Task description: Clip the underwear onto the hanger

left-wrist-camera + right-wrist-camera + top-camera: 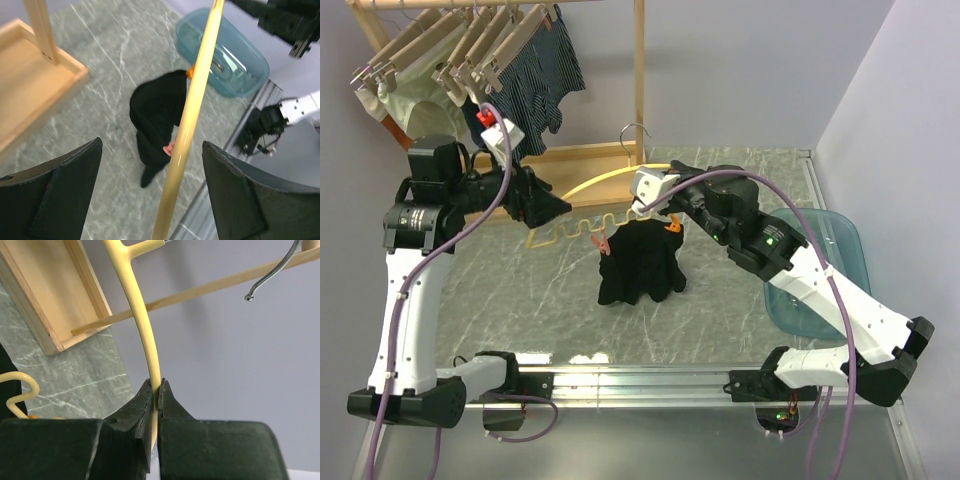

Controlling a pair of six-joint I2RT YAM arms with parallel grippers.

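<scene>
Hanger [582, 187] — long axis left-right; arch passes between spread fingers of left gripper [151, 147], untouched. Right gripper [156, 392] pinches its right side — underwear [638, 262] hanging beneath.

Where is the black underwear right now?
In the top view, the black underwear hangs above the middle of the marble table, just under the yellow hanger and its wavy bar, left of the blue tub.

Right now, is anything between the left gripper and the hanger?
Nothing visible does. The bar of the hanger runs between the open fingers of the left gripper, touching neither.
</scene>
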